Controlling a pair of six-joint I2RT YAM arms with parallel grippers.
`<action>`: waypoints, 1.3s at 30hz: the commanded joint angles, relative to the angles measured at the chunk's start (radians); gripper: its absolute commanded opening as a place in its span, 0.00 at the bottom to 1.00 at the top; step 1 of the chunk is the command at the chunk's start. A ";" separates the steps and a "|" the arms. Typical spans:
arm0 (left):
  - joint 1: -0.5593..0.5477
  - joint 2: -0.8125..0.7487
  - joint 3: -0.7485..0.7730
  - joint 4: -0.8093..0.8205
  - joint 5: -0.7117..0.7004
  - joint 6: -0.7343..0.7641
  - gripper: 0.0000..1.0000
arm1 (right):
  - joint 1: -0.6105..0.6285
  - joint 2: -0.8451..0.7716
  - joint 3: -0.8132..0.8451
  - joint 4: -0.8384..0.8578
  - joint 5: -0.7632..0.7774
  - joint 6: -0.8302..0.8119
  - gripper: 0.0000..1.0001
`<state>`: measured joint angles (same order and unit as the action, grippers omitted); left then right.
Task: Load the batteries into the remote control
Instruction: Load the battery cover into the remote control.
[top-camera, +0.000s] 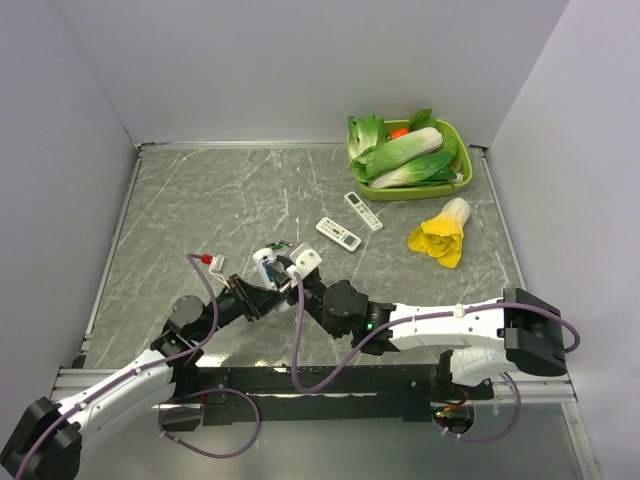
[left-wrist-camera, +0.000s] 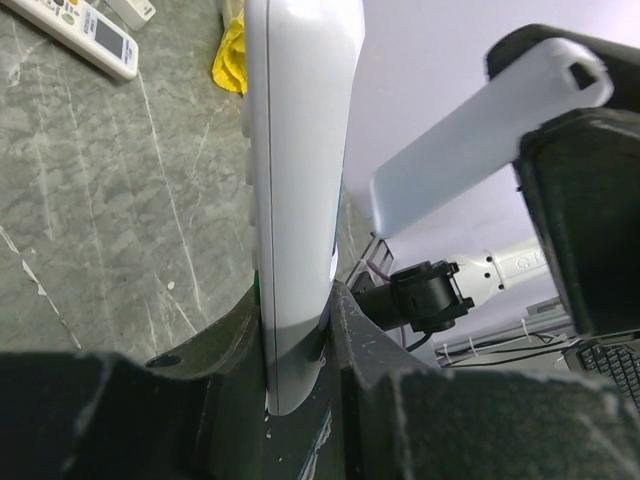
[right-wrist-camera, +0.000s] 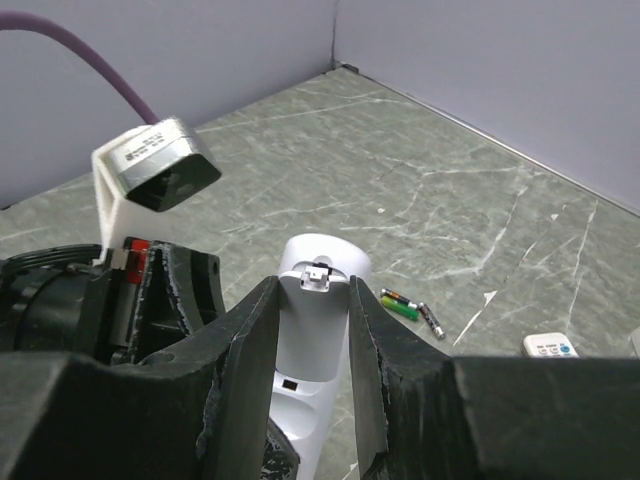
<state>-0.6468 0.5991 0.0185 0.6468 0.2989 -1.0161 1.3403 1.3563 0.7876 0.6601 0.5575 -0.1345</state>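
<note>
The slim white remote control (left-wrist-camera: 298, 190) stands on end between the jaws of my left gripper (left-wrist-camera: 300, 330), which is shut on its lower end. In the right wrist view its back (right-wrist-camera: 322, 252) faces the camera. A small white cover plate (right-wrist-camera: 315, 320) with a latch at its top is held in the air, clear of that back. My right gripper (right-wrist-camera: 312, 300) is shut on this plate, fingers (right-wrist-camera: 248, 350) pressing both its sides. In the top view both grippers (top-camera: 255, 288) (top-camera: 297, 274) meet at the remote (top-camera: 271, 266). The blue batteries show in the remote's open compartment; a blue sliver (left-wrist-camera: 333, 262) shows at the remote's edge.
Two longer white button remotes (top-camera: 338, 233) (top-camera: 363, 211) lie mid-table. Loose green-wrapped and dark cells (right-wrist-camera: 405, 305) lie beside the held remote. A green tray (top-camera: 462, 172) of vegetables stands at the back right, with a yellow-leafed cabbage (top-camera: 440, 237) in front of it. Grey walls enclose the table.
</note>
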 joint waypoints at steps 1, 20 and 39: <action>0.003 -0.024 -0.045 0.062 -0.014 -0.015 0.01 | 0.011 0.026 0.053 0.079 0.041 -0.010 0.03; 0.003 -0.042 -0.049 0.060 -0.015 -0.030 0.01 | 0.023 0.055 0.071 0.061 0.035 0.026 0.03; 0.003 -0.064 -0.048 0.040 -0.021 -0.032 0.01 | 0.030 0.087 0.067 0.065 0.094 0.018 0.03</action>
<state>-0.6464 0.5526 0.0185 0.6350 0.2855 -1.0416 1.3621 1.4258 0.8188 0.6884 0.6147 -0.1162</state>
